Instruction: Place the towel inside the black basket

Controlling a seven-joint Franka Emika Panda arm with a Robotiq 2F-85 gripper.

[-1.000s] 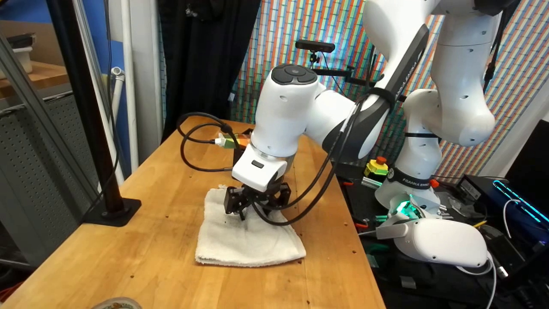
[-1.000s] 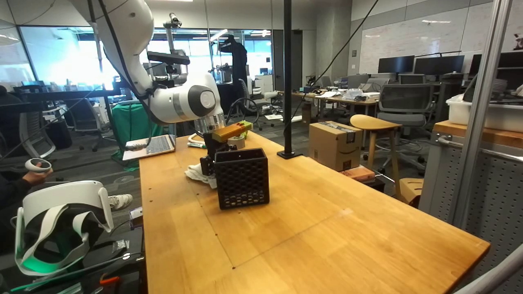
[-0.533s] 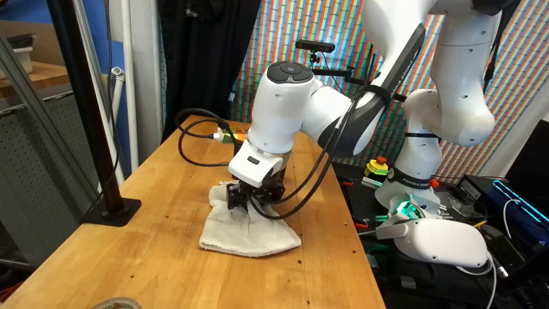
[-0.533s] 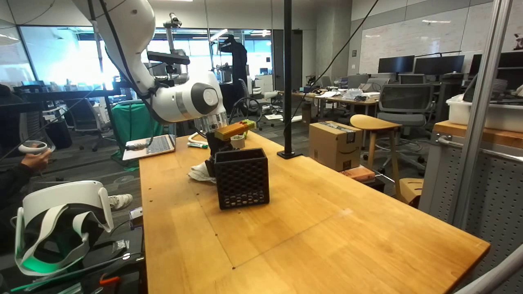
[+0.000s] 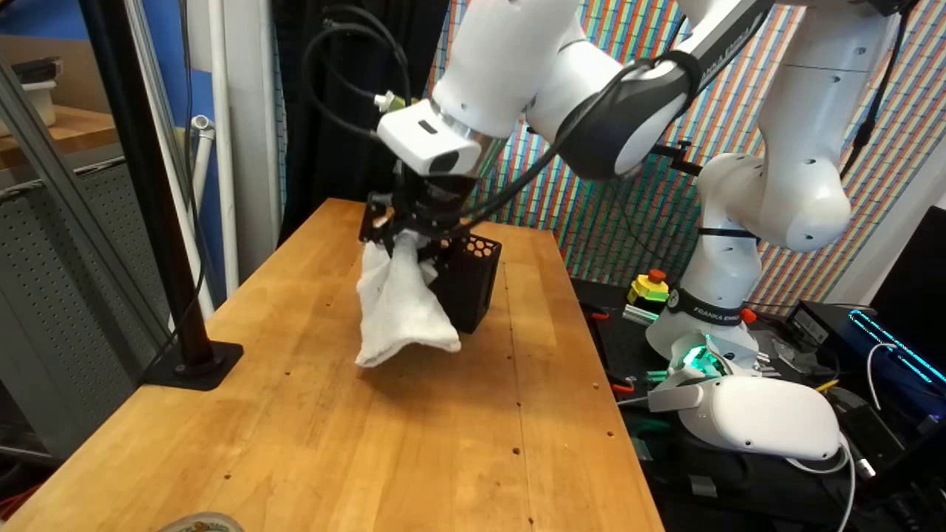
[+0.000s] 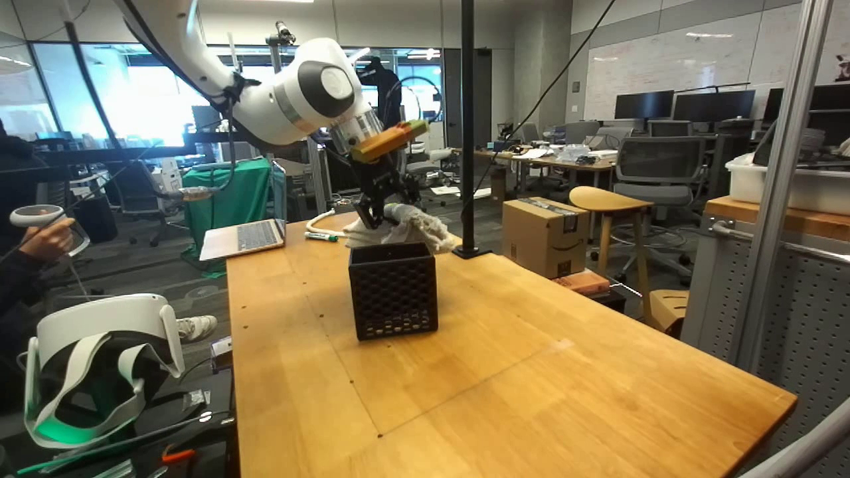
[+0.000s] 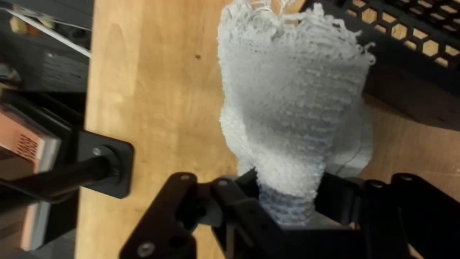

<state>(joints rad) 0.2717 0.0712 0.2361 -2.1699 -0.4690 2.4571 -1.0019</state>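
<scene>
My gripper is shut on the cream-white towel, whose bunched middle is squeezed between the two black fingers. Raised off the table, the towel hangs down in loose folds in an exterior view. Its frayed edge shows in the wrist view. The black basket stands upright on the table, and the gripper is in front of it in that exterior view. In the wrist view its perforated rim lies right of the towel. The basket's inner floor is hidden.
A black post stands on a base plate at the table's edge. A laptop and a green marker lie at the table's far end. The rim of a round item shows at the bottom of an exterior view.
The jaws have closed on the towel, bunching it up. The gripper has lifted it clear of the table and moved back beside the basket, which now shows behind the towel.
</scene>
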